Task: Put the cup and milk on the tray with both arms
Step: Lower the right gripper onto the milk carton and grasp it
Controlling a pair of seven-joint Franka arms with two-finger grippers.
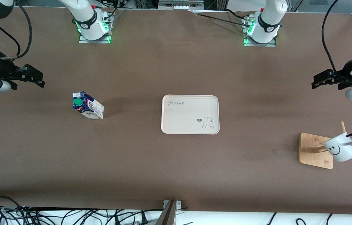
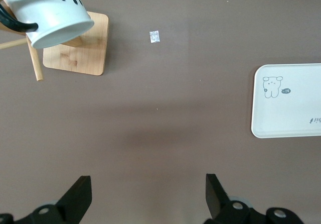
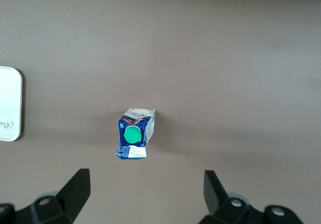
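Front view shows nothing done yet: tray (image 1: 190,114) sits bare mid-table, no cup, no milk on it. Both pick-ups & both placings are left, as I judge it.

My left claw (image 1: 315,82) hangs over the table (image 1: 151,162) toward the left arm's end, fingers spread wide, holding nothing. Left wrist view confirms: two black fingers (image 2: 80,196) well apart w/ only brown table between. My right claw (image 1: 40,79) hangs over the right arm's end, also wide & empty; right wrist view has it above the milk, fingers (image 3: 77,189) apart.

Cup (image 1: 341,148): white ceramic, black smiley on its side, black loop handle. It's hung tilted on a peg of the wooden rack (image 1: 313,150), mouth angled down toward the base, nearer to the front cam than my left claw. Not touching the table. Needs lifting off the peg first, prob. along the peg's line so the handle doesn't snag.

Milk (image 1: 87,105): small gable-top carton, dark blue & white print, round green cap on top. Stands upright on the table toward the right arm's end, well apart from the tray, about level w/ it front-to-back. Looks light & narrow, could tip if I nudge it before closing.

Tray: flat cream rectangle, rounded corners, "Rabbit" lettering, small bunny outline. Plenty of room for both items side by side.
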